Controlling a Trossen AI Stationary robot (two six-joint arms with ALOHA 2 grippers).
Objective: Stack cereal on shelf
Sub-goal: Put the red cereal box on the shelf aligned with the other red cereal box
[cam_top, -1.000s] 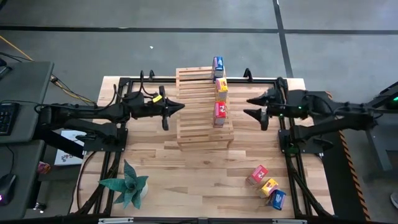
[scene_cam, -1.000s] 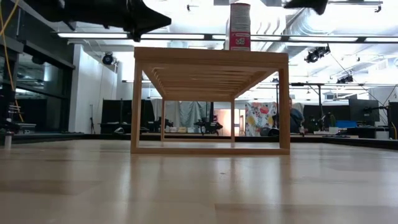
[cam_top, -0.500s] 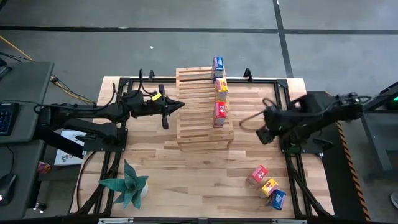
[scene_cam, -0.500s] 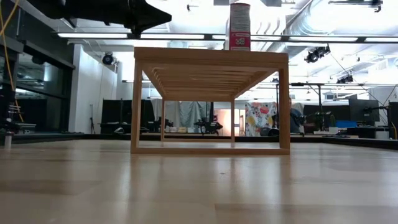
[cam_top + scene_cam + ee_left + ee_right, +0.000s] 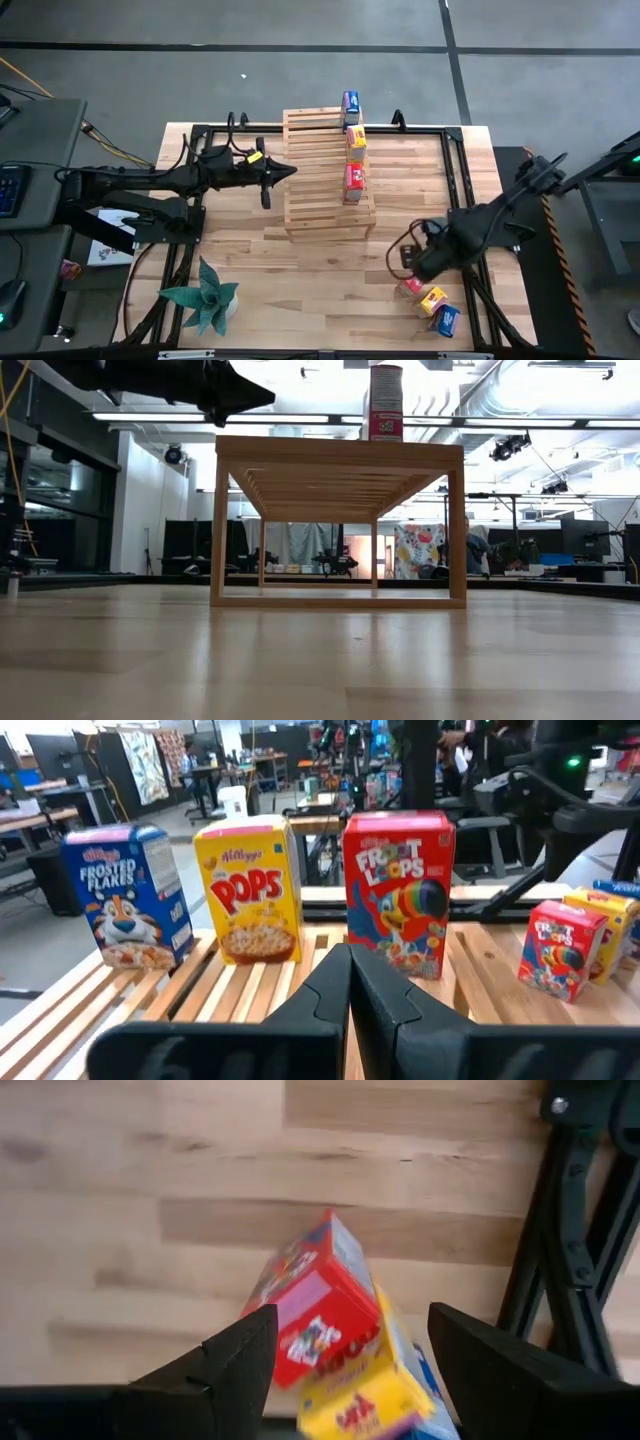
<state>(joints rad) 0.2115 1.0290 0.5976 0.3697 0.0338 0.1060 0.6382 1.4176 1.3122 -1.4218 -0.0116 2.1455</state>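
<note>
The shelf [image 5: 328,175] is a flat-topped light-wood slatted rack at mid-table. Three cereal boxes stand upright on their bases along its right side: blue [image 5: 351,103], yellow [image 5: 356,140] and red [image 5: 354,180]. The left wrist view shows them as blue [image 5: 125,898], yellow [image 5: 248,890] and red [image 5: 398,890]. Three more boxes lie in a row on the table at the near right: red [image 5: 413,283], yellow [image 5: 433,300], blue [image 5: 447,320]. My right gripper [image 5: 352,1320] is open and points down above that red box [image 5: 315,1300]. My left gripper [image 5: 287,172] is shut and level at the shelf's left side.
A teal plant [image 5: 205,297] stands at the near left of the table. Black frame rails [image 5: 470,290] run along the table's right side, close to the loose boxes. Bare tabletop [image 5: 320,290] lies between the shelf and the near edge.
My right gripper has swung from beside the shelf's right side toward the table's near edge and down. It has turned from level to pointing down, now over the three loose boxes. The boxes have not moved.
</note>
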